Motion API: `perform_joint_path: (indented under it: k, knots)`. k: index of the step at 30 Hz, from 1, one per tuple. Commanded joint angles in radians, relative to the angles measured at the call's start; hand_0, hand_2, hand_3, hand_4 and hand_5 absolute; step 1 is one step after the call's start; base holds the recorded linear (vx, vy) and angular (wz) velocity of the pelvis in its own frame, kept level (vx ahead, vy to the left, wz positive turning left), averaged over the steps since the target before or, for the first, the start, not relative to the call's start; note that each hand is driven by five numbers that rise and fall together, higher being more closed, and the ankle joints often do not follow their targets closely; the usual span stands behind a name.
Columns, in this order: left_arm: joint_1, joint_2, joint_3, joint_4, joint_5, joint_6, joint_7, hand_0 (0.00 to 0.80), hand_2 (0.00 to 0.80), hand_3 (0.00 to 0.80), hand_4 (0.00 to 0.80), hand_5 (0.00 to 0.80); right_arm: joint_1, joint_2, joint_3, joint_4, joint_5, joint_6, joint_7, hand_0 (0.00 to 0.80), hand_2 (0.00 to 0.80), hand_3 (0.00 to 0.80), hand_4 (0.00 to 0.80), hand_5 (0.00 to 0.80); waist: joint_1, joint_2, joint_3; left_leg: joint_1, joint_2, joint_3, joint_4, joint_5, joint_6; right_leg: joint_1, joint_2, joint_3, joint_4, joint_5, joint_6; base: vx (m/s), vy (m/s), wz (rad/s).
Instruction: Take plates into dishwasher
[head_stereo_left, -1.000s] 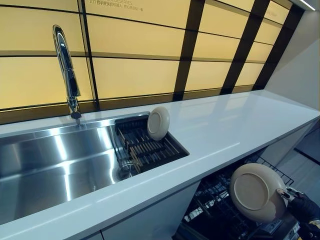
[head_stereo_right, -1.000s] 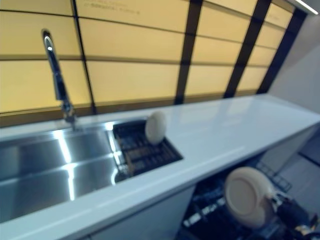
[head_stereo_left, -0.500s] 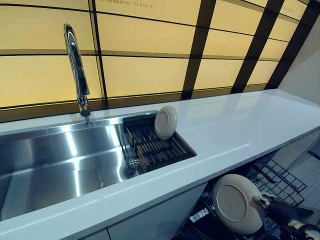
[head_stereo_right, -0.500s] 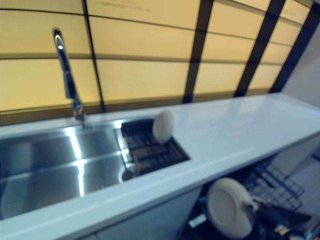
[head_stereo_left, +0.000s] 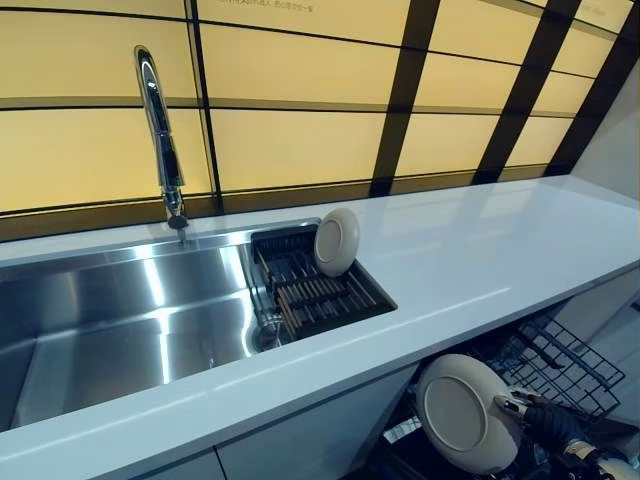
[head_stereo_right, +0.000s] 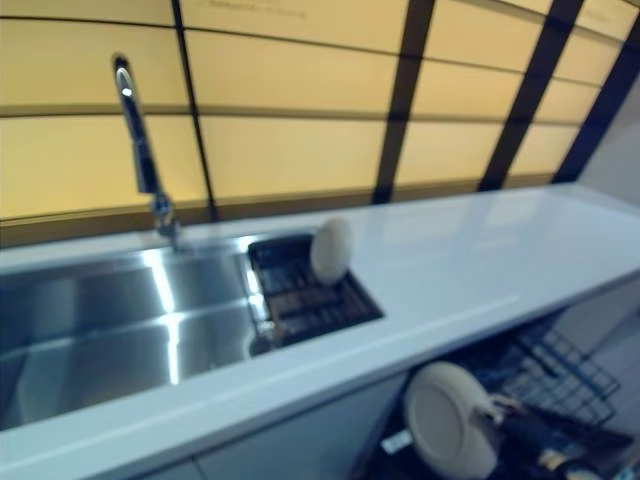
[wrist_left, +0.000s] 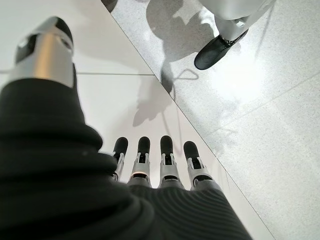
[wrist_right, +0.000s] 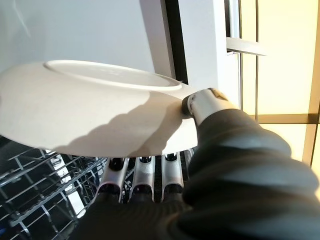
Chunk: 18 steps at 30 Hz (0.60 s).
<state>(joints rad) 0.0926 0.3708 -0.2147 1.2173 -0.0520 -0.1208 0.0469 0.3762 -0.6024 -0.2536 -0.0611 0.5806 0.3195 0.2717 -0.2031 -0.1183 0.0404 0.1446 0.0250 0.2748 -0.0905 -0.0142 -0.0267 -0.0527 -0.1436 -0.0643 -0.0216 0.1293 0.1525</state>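
Fingers of the right hand are clamped on a plate above the dishwasher rack, not yet slotted; another plate waits in the sink rack.

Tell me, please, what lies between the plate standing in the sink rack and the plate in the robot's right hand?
In the left eye view, only bare white countertop separates the rack's plate from the held plate.

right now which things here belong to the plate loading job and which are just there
Job: held plate, right hand pinching it, plate in sink rack, dishwasher rack.
Just there: tap, sink, counter, left hand hanging open over floor.
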Motion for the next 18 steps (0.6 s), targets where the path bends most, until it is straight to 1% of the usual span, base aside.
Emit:
perform_joint_path:
  k: [1,7,9,13,18]
  knots:
    - [-0.045,0.051,0.017,-0.032,0.037,-0.003,0.003,0.000,0.000,0.000,0.000,0.000,-0.110,-0.003,-0.014,-0.063,-0.021,-0.022,-0.015,0.800,0.800,0.800,0.800,0.800,0.036,0.002,0.029,-0.012,0.006,-0.063,0.024,-0.029,0.028,-0.018,-0.076,0.029,0.124,0.136,0.072,-0.004,0.000,0.05]
    - [-0.045,0.051,0.020,-0.038,0.043,-0.001,0.001,0.000,0.000,0.000,0.000,0.000,-0.111,-0.005,-0.003,-0.062,-0.076,-0.014,-0.044,0.800,0.800,0.800,0.800,0.800,0.040,0.000,0.033,-0.010,0.006,-0.065,0.026,-0.030,0.028,-0.019,-0.081,0.023,0.127,0.140,0.075,-0.001,-0.003,0.02]
    - [-0.046,0.052,0.018,-0.045,0.044,0.006,-0.002,0.000,0.000,0.000,0.000,0.000,-0.114,-0.012,-0.002,-0.068,-0.073,0.004,-0.041,0.800,0.800,0.800,0.800,0.800,0.041,0.000,0.034,-0.009,0.007,-0.067,0.025,-0.030,0.028,-0.018,-0.080,0.023,0.128,0.139,0.076,0.000,0.000,0.00]
    - [-0.048,0.053,0.016,-0.048,0.045,0.008,-0.004,0.000,0.000,0.000,0.000,0.000,-0.118,-0.008,0.009,-0.065,-0.079,0.007,-0.038,0.800,0.800,0.800,0.800,0.800,0.043,0.001,0.036,-0.007,0.007,-0.069,0.027,-0.031,0.029,-0.017,-0.081,0.021,0.130,0.138,0.076,0.000,0.000,0.00]
    - [-0.053,0.050,0.009,-0.054,0.046,0.011,-0.003,0.000,0.000,0.000,0.000,0.000,-0.138,0.006,0.037,-0.054,-0.079,0.007,-0.066,0.800,0.800,0.800,0.800,0.800,0.048,0.003,0.039,-0.006,0.008,-0.072,0.026,-0.030,0.029,-0.010,-0.080,0.017,0.125,0.130,0.075,0.000,0.000,0.00]
